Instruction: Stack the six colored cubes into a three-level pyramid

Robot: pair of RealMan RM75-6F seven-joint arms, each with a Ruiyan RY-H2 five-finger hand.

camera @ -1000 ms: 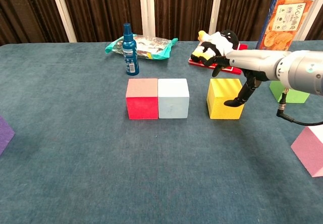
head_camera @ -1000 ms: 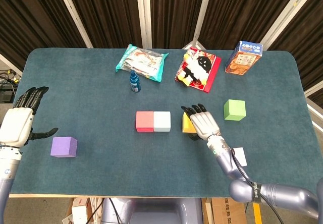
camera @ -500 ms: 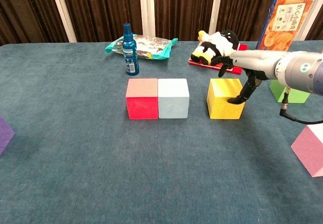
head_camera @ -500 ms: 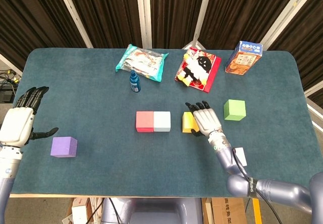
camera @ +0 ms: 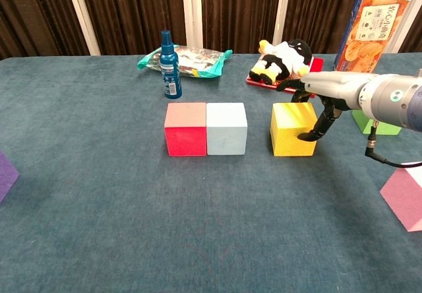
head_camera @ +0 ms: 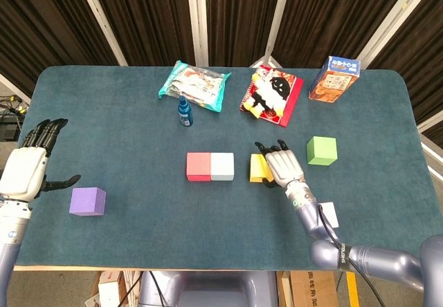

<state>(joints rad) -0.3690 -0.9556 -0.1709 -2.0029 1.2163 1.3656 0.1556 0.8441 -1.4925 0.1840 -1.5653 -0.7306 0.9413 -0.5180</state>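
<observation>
Nearest me, at the table's (head_camera: 124, 245) near edge around five o'clock, a pink cube (camera: 405, 197) sits just behind my right forearm. At nine o'clock my left hand (head_camera: 29, 163) hovers with fingers spread and empty, just beside the purple cube (head_camera: 88, 201).

Mid-table, my right hand (head_camera: 282, 166) lies against the yellow cube (camera: 293, 129): thumb at its near face by the right edge, fingers over the top edge, not yet closed around it. A gap separates it from the red cube (camera: 185, 129) and pale blue cube (camera: 226, 128), which touch side by side. The green cube (head_camera: 322, 151) waits at two o'clock.

These cubes look rigid and light, with smooth flat faces. I judge that pinching opposite side faces, low and square, suits best.

Beyond lie a spray bottle (camera: 170, 66), snack bags and a box.
</observation>
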